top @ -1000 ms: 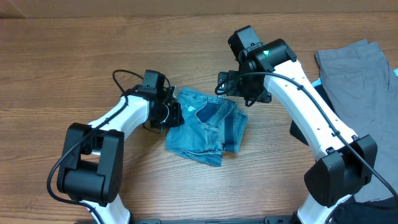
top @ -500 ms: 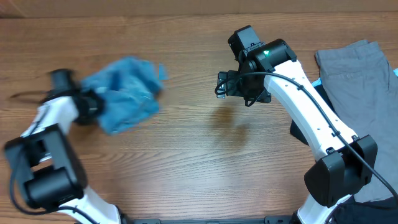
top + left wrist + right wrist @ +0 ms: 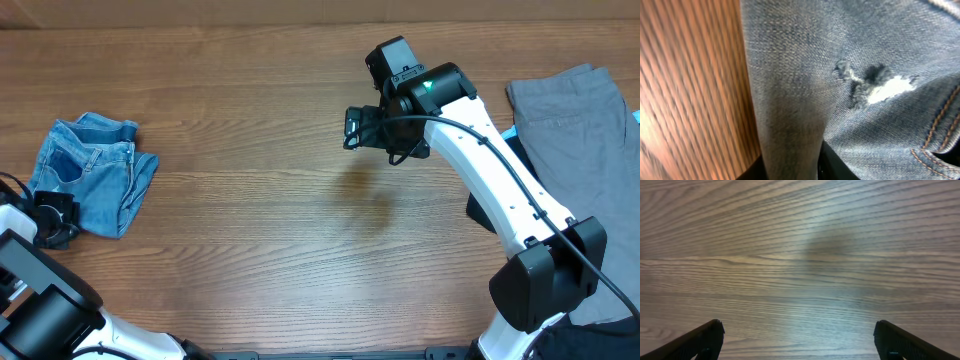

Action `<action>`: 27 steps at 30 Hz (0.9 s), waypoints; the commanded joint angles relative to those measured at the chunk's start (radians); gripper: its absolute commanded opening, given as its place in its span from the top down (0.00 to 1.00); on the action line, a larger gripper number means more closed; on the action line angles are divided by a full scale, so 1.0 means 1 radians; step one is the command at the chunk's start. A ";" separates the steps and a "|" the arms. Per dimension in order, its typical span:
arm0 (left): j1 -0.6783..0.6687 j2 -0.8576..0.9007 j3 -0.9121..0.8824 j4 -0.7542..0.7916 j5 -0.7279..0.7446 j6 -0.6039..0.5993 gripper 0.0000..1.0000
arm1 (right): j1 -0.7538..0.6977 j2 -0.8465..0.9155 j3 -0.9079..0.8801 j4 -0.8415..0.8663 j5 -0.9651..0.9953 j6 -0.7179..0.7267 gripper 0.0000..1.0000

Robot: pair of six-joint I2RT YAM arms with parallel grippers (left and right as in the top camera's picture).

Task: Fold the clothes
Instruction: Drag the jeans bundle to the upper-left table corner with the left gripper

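jeans (image 3: 90, 172) bunched far left | your left gripper (image 3: 52, 218) against the denim (grip: cannot tell) | your right gripper (image 3: 358, 128) spread wide above table (image 3: 250, 235)

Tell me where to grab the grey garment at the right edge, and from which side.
Probably the far corner toward the middle of the table: the grey garment lies flat, so only an edge offers a lip to pinch. Come in low from that side with the open right gripper.
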 commanded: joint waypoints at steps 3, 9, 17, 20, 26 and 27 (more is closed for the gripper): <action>-0.087 0.014 -0.001 -0.027 0.031 -0.124 0.83 | -0.002 -0.018 0.016 0.008 -0.035 0.004 0.00; -0.225 0.014 -0.001 0.139 -0.042 -0.258 0.84 | -0.002 -0.018 0.015 0.000 -0.035 0.004 0.00; -0.383 0.033 -0.001 0.461 -0.243 -0.330 0.63 | -0.002 -0.018 0.015 -0.042 -0.035 0.004 0.00; -0.420 0.064 0.001 0.549 -0.196 -0.332 0.37 | -0.002 -0.018 0.015 -0.049 -0.036 0.004 0.00; -0.430 0.063 0.037 0.513 -0.095 -0.153 0.00 | -0.002 -0.017 0.015 -0.055 -0.061 0.004 0.00; -0.426 0.058 0.059 0.459 -0.088 -0.124 0.00 | -0.002 -0.017 0.015 -0.056 -0.061 0.004 0.00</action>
